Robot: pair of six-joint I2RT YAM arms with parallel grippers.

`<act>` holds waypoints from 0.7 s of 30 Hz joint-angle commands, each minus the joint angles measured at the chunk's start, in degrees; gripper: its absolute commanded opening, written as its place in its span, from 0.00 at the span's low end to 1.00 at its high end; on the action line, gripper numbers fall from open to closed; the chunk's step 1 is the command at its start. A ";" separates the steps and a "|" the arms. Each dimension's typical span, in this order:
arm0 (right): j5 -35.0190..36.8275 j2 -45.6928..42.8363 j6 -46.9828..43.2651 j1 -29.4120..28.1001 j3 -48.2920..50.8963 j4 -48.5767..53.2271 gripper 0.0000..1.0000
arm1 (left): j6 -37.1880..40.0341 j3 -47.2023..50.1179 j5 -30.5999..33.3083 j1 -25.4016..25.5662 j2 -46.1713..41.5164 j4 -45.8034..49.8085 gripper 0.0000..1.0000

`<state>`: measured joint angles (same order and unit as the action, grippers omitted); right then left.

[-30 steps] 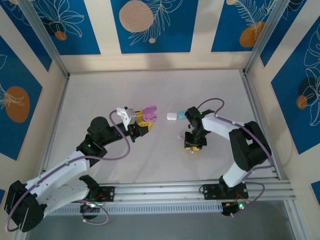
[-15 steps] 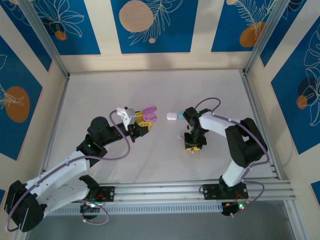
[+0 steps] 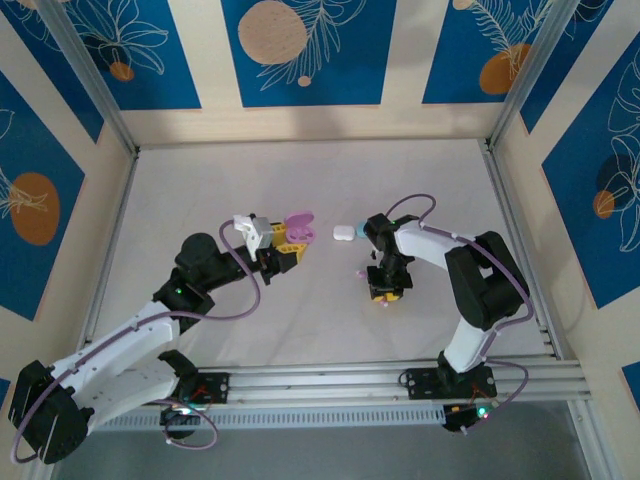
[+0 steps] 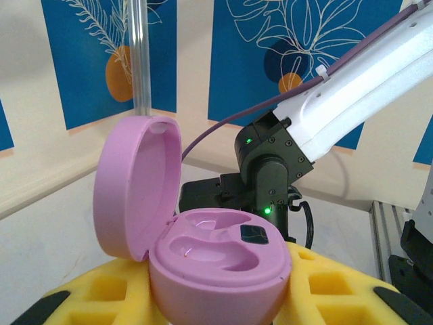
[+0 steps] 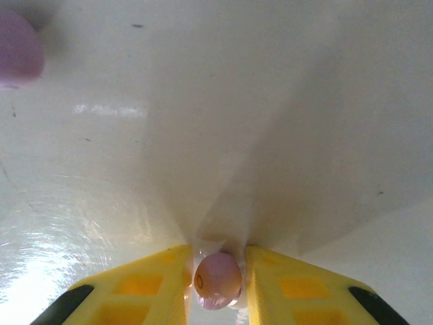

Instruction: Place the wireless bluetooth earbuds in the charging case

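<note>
My left gripper (image 3: 288, 247) is shut on the pink charging case (image 4: 218, 265), whose lid (image 4: 135, 186) stands open. Both moulded wells in the case are bare. The case (image 3: 301, 229) sits left of the table's centre in the top view. My right gripper (image 3: 388, 291) points down at the table, right of centre. In the right wrist view its yellow fingers (image 5: 145, 288) press on either side of a pink earbud (image 5: 217, 279) that rests on the table. A second pink earbud (image 5: 16, 53) lies apart, seen as a small pink dot (image 3: 360, 273) on the table.
A white case (image 3: 342, 233) and a teal case (image 3: 361, 228) lie side by side behind the right gripper, close to the right arm's wrist. The right arm (image 4: 338, 108) rises behind the pink case in the left wrist view. Walls enclose the white table (image 3: 300, 170).
The right gripper's jaws have narrowed onto the pink earbud and the right arm has shifted slightly left. The left arm and the pink case have not moved.
</note>
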<state>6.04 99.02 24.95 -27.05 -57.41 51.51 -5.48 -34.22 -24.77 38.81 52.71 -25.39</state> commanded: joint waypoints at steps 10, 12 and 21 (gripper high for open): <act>-2.21 -0.65 0.87 -0.47 -0.55 -0.11 0.23 | 0.47 -2.10 -0.41 0.26 0.55 0.05 0.30; -2.77 -2.14 1.24 -0.46 -0.73 -0.03 0.23 | 0.47 -2.04 -0.40 0.30 0.62 0.26 0.30; -20.34 -14.19 2.15 2.43 -0.93 -3.87 0.22 | 0.78 -2.17 0.15 0.27 0.67 0.29 0.30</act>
<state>-2.87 89.89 25.96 -26.02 -57.43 49.67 -5.48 -34.26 -24.77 38.81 53.43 -24.47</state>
